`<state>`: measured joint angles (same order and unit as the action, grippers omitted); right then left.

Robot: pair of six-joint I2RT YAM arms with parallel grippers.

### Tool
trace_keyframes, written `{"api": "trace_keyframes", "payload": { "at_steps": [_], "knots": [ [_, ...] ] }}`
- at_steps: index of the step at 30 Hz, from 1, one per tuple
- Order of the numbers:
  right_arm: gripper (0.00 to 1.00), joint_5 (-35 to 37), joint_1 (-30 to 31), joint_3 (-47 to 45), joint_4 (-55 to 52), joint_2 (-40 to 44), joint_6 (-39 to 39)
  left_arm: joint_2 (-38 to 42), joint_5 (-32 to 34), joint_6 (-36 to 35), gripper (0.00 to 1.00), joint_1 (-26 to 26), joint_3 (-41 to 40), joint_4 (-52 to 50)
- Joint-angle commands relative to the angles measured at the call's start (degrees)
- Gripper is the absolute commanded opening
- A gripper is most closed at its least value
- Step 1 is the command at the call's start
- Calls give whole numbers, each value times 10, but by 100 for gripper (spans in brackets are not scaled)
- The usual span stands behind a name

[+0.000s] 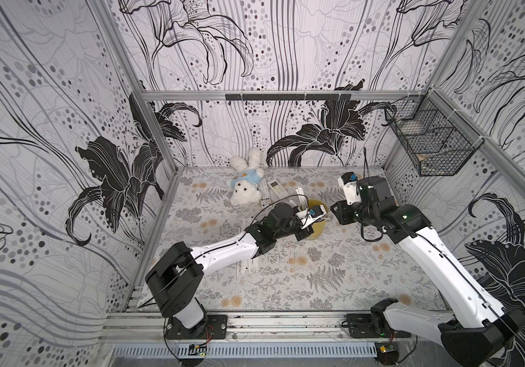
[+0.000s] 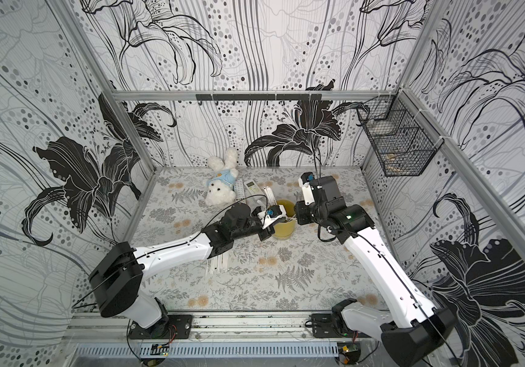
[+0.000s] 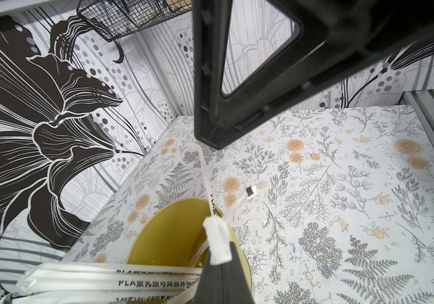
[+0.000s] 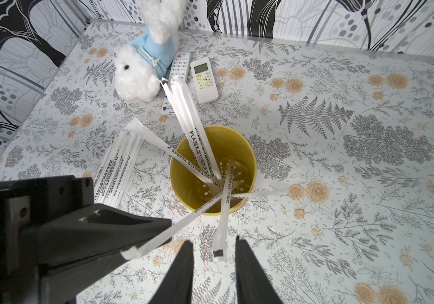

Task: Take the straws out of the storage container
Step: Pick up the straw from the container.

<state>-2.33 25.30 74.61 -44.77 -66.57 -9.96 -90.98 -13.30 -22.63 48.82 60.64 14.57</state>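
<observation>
Straws [image 4: 200, 147] fan out of the yellow cup [image 4: 250, 158], which stands upright near the middle of the table [image 4: 342, 223]. Those inside lean on the rim in several directions, so each tip sticks out where it can be pinched singly. More lie flat in a pile [image 4: 116, 168] near the cup, outside it (by my reading, the ones already taken out).

The left gripper [image 3: 221, 265] is closed tight on the papery tip of one straw whose far end is down in the cup. A hold at the very tip should let it draw the stick out lengthwise rather than tip the cup over. The right gripper [image 4: 213, 240] has its jaws apart with another straw's tip standing between them, touching neither as far as I can tell. That looks like the set-up for a second pinch.

The right wrist view looks best into the cup: a handful of straws crossing over a holed bottom, with the pile fully laid out beside it. In both top views the left gripper covers much of the cup's mouth, and the pile shows only partly under the left forearm. The left wrist view gives the clamped tip up close, plus the print on straws passing close under the camera. The plush toy [image 4: 142, 65] and two remotes [image 4: 204, 79] sit well beyond the cup.
</observation>
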Motion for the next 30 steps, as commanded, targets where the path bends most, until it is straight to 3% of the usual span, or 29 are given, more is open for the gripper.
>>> {"api": "trace_keyframes", "payload": {
  "at_steps": [1,9,13,18,24,30],
  "knots": [
    [31,-24,-3,21,11,12,6,40,8,-5,0,1,37,-60],
    [29,-124,-4,33,54,36,4,94,25,43,0,1,104,-193],
    [37,-194,-3,36,71,41,11,125,62,67,0,2,121,-242],
    [38,-252,-3,34,104,50,10,180,75,86,0,2,123,-290],
    [40,-376,3,45,117,31,17,222,98,103,0,2,127,-363],
    [40,-393,56,36,142,28,19,253,96,146,0,1,157,-447]
  ]
}}
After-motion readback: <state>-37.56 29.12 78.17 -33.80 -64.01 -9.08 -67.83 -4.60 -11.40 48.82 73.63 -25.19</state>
